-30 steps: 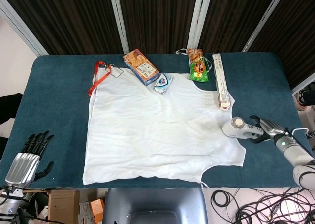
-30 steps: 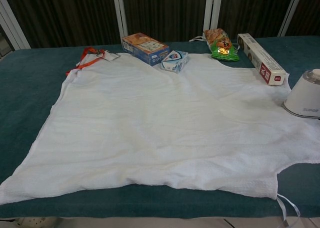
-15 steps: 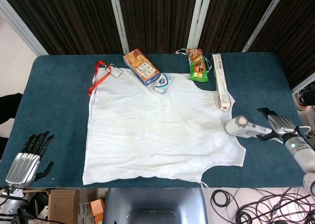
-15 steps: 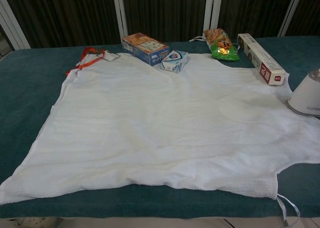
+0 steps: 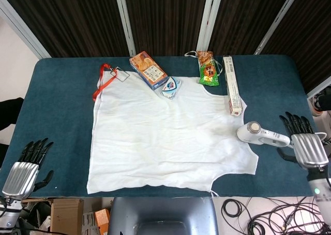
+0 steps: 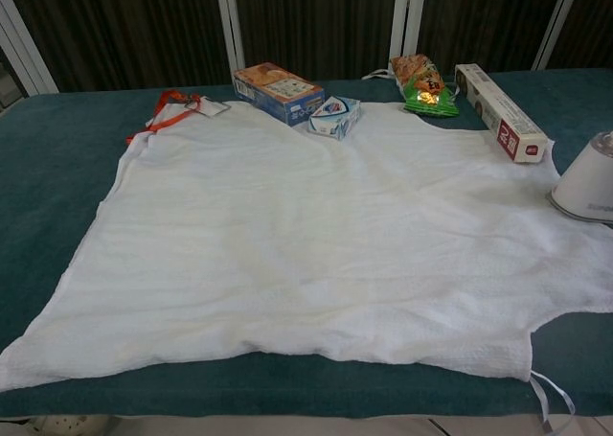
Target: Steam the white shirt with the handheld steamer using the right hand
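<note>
- Teal cloth covers the desk [image 5: 62, 90], which carries every item listed here.
- White sleeveless cotton shirt [image 5: 165, 137] lies flat and spread across the middle of the desk, neckline toward the right, hem toward the left.
- White handheld steamer with a round grey-capped head [image 5: 260, 134] stands face down on its flat plate at the shirt's right margin, between the armholes; the head rests at the fabric edge, and the handle extends right over bare cloth. Its long axis runs roughly left to right, slightly downward toward the right hand.
- Right hand [image 5: 306, 144], silver with black fingers, sits just beyond the handle's end, fingers straight and spread, holding nothing; whether it touches the handle cannot be told.
- Left hand [image 5: 25, 170] is held up over the near left corner, fingers extended and apart, also empty.
- Along the far edge: an orange-red lanyard with a clear badge [image 5: 106, 77], an orange cardboard snack box [image 5: 148, 69], a small blue-and-white packet [image 5: 170, 87], a green-and-orange crisp bag [image 5: 207, 68], and a long narrow white carton [image 5: 232, 85] just above the steamer's head.
</note>
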You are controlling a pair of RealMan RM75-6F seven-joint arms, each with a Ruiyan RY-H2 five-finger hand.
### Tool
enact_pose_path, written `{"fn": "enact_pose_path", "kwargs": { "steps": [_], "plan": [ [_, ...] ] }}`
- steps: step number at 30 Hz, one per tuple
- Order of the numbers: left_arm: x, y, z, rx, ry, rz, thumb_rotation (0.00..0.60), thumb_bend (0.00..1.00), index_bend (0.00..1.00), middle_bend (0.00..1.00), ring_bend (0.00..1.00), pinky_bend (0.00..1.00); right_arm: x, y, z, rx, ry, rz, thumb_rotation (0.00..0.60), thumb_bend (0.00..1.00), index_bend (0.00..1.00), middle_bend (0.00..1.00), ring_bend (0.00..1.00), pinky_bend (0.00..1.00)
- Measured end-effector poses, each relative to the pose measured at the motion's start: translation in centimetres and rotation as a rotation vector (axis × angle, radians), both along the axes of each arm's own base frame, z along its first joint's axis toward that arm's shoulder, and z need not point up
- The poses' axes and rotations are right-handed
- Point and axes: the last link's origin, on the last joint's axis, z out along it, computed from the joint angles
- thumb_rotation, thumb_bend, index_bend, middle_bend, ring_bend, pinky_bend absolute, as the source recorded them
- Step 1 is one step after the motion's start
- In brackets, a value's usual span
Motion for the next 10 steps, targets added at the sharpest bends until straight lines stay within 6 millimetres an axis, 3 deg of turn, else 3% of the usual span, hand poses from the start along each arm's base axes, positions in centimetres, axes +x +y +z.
{"fn": "enact_pose_path", "kwargs": {
  "steps": [4, 10],
  "plan": [
    [0.1, -0.4, 0.2, 0.007, -0.003, -0.013, 0.6, 0.37, 0.0, 0.0, 0.01, 0.04, 0.3, 2.5, -1.3, -0.06, 0.064, 0.023, 0.6, 0.2, 0.0, 0.0, 0.0, 0.0],
    [0.2, -0.8, 0.1, 0.003, -0.005, -0.029, 0.6, 0.37, 0.0, 0.0, 0.0, 0.04, -0.1, 2.9, -3.0, 0.003, 0.046, -0.017, 0.6, 0.2, 0.0, 0.0, 0.0, 0.0]
  ]
}}
